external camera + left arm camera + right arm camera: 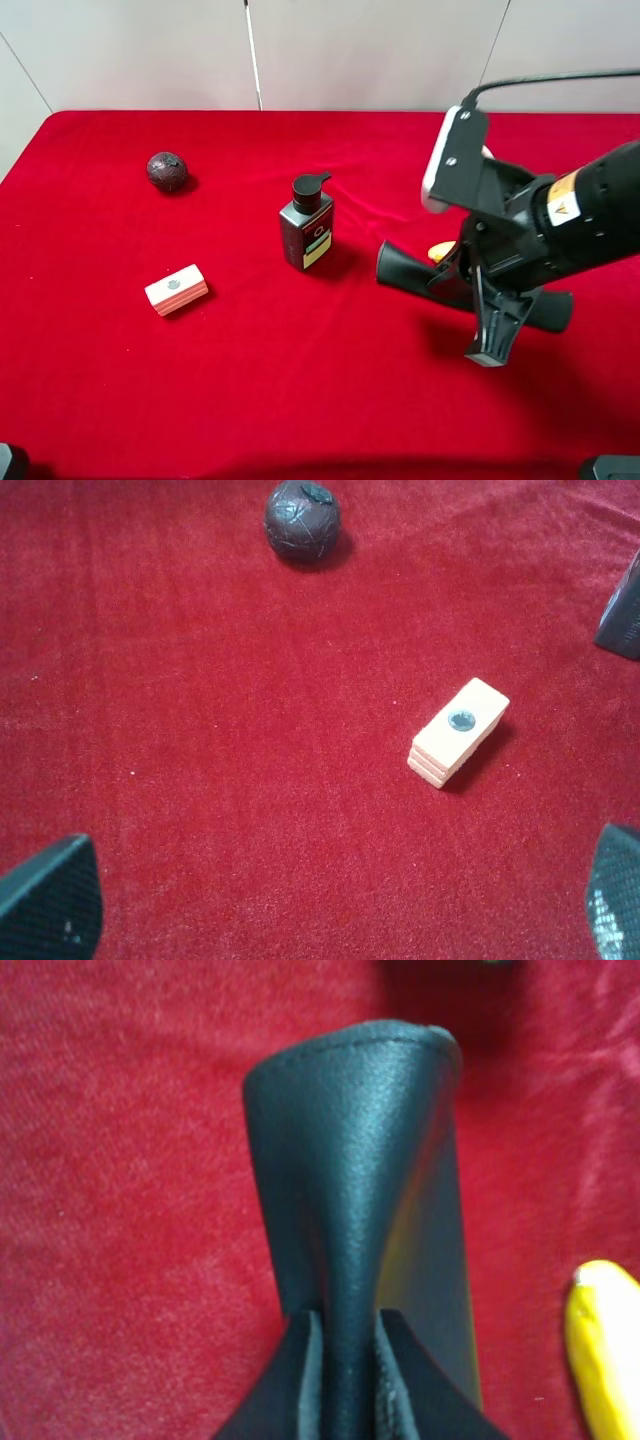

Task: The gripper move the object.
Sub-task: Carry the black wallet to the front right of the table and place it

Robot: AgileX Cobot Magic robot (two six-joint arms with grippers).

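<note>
Hidden or cut off:
- Black pouch [400,265] is held up over the right side of the red cloth [300,400]. Its left rounded end and a bit of its right end show; the arm covers the middle.
- Banana [438,252]: from the high camera only a small yellow-orange bit shows just behind the pouch, the rest is behind the arm. The right wrist view shows one yellow end [605,1350] beside the pouch, cut off by the frame.
- Pump bottle [307,228] stands upright near the middle. In the left wrist view only a dark corner [622,615] shows at the edge.
- Left gripper [330,895]: only two dark fingertips [50,900] show, in the corners of its own view.
- The pouch hangs clear of the cloth.

Grippers:
- Right gripper [488,345] is closed narrow on the pouch [350,1160]. Its fingers [300,1360] pinch the fabric into a raised ridge.
- Left gripper is spread wide, nothing between the tips, over the left part of the cloth.

Count:
- One pouch, one banana, one pump bottle.
- One dark ball [167,171], far left.
- One white-and-pink block [176,289], near left, with a round grey spot on top [458,732].
- The ball [302,520] and the block lie well apart.
</note>
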